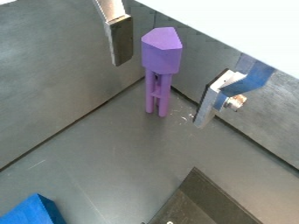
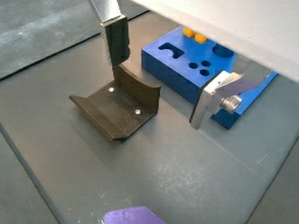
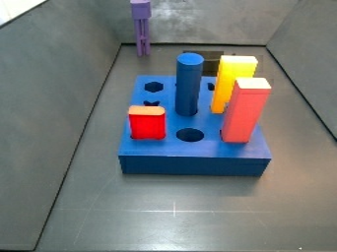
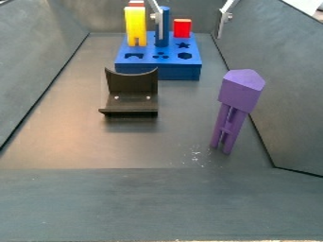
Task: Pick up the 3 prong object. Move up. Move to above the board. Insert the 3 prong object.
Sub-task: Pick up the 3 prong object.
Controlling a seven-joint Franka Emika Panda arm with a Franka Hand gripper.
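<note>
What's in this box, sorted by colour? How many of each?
Blue: 2, the board and the cylinder peg
Yellow: 1 peg
Red: 2 pegs
Purple: 1, the 3 prong object
Dark: 1, the fixture
Silver: 1, the gripper, above the purple piece
Total: 8

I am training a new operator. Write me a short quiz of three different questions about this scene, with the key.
1. True or false: the gripper already holds the 3 prong object.
2. How does the 3 prong object stand? A) upright, prongs down B) lying flat C) inserted in the board
3. Which colour is the cylinder peg on the board?

Key: 1 false, the fingers are apart and empty, well above it. 2 A. 3 blue.
</note>
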